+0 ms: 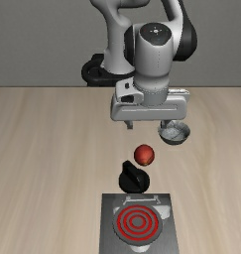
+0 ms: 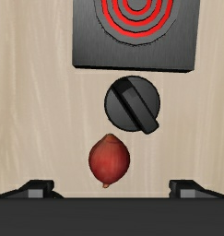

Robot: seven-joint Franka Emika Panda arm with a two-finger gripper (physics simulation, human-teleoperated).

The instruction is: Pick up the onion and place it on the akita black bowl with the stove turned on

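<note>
Wooden table [image 1: 33, 149], light grain, with a plain grey wall [image 1: 33, 40] behind it. Your items, as listed:

1. Onion [image 1: 144, 155]: red and round, lying on bare wood near the middle of the table, untouched. In the wrist view the onion [image 2: 110, 159] lies just ahead of the fingertips, centred between them.
2. Black round object [image 1: 135, 179] with a bar-shaped handle on top: stands between the onion and the stove, close to both.
3. Stove [image 1: 109, 238]: a dark square plate on the side of the table far from the robot's base. Its burner [image 1: 139, 224] shows red rings.
4. Bowl [image 1: 176, 132]: dark grey, on the table beside the gripper, towards the exterior view's right, well apart from the onion.
5. Gripper [image 1: 150, 121]: hangs above the table, fingers spread wide and holding nothing.
</note>
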